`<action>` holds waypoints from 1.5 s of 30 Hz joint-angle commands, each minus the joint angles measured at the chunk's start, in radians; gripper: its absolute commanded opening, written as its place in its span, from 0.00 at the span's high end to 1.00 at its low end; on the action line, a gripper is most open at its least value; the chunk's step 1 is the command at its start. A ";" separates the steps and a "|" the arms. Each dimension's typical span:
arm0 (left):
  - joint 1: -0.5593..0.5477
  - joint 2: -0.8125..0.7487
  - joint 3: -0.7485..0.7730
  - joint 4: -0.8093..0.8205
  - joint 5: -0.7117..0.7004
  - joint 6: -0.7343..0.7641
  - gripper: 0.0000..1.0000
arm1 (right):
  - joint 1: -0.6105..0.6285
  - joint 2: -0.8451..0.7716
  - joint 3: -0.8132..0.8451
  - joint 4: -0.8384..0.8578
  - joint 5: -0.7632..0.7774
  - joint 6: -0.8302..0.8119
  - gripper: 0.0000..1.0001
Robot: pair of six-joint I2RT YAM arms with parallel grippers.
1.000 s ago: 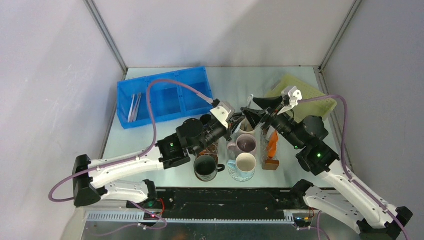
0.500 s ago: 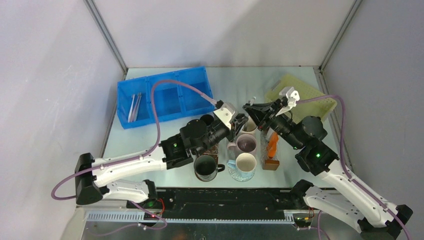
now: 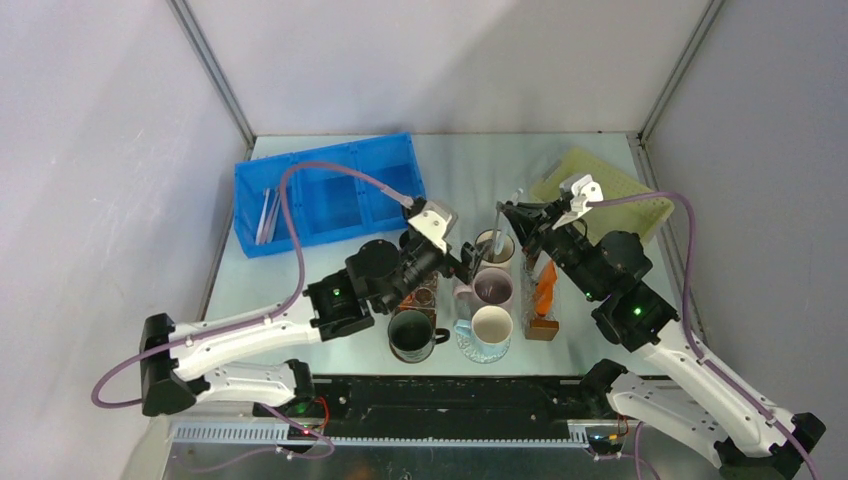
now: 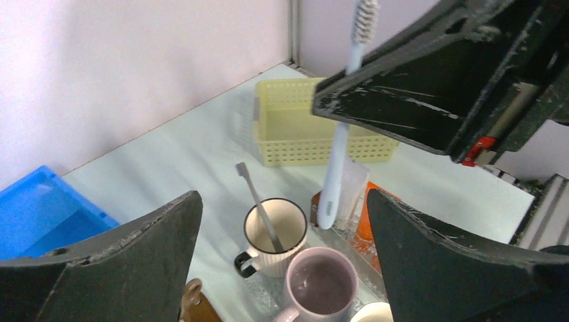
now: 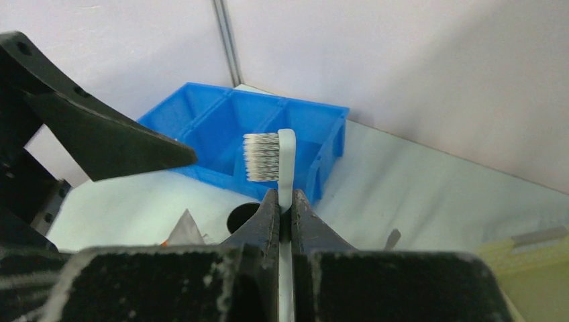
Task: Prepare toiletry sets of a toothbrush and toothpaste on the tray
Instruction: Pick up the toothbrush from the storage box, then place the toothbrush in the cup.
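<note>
The toothbrush stands upright, bristles up, above the mugs on the bench, clamped just below its head by the right end effector. The left end effector faces it, wide open and empty, having just handed it over

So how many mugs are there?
4: black mug nearest left, blue mug beside it, purple mug behind that, ribbed mug farthest back. The left arm may hide others.
</note>
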 commanded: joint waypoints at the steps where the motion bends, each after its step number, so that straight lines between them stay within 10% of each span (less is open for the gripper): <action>1: 0.042 -0.068 -0.013 -0.030 -0.085 -0.049 0.00 | -0.003 -0.007 -0.030 0.006 0.071 -0.026 1.00; 27: 0.430 -0.397 -0.142 -0.379 -0.256 -0.268 0.02 | 0.074 0.228 -0.418 0.397 0.333 0.159 1.00; 45: 0.496 -0.407 -0.145 -0.421 -0.238 -0.287 0.02 | 0.096 0.234 -0.468 0.303 0.375 0.320 0.93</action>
